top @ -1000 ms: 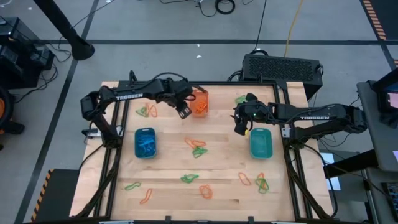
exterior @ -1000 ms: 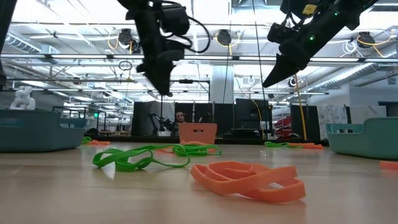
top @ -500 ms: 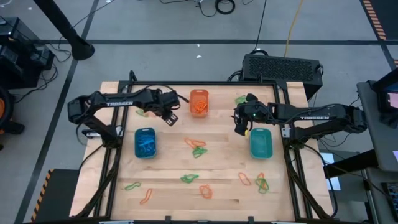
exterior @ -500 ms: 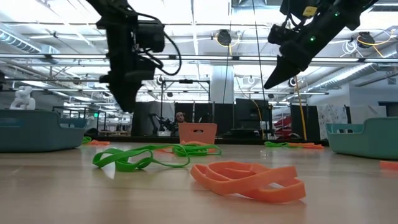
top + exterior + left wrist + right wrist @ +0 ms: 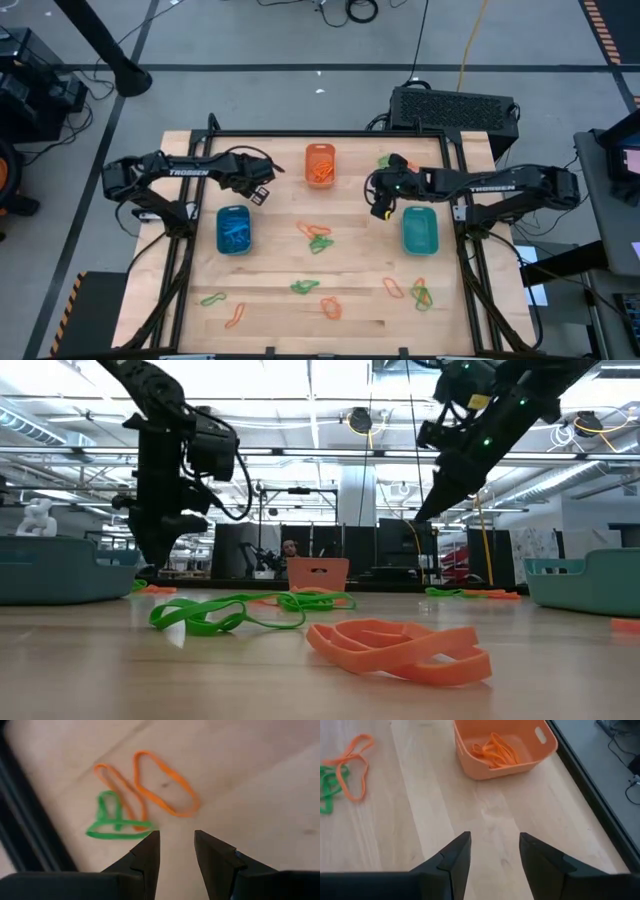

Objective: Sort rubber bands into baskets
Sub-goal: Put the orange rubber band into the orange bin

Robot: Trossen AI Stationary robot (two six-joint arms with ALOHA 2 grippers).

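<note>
**Two empty robot hands above a desk strewn with rubber bands**

Seen from above, a wooden desk (image 5: pixel 350 305) carries three baskets: an orange basket (image 5: pixel 320 164) at twelve o'clock, a blue basket (image 5: pixel 233 229) at nine o'clock and a teal basket (image 5: pixel 419 230) at three o'clock. The left hand (image 5: pixel 258 193) hovers at about ten o'clock, fingers a narrow gap apart and empty, over a small cluster of orange and green rubber bands (image 5: pixel 135 800). The right hand (image 5: pixel 379 209) hangs between the orange and teal baskets, fingers parted, holding nothing. More loose bands (image 5: pixel 318 238) lie near the centre and towards six o'clock.
</note>
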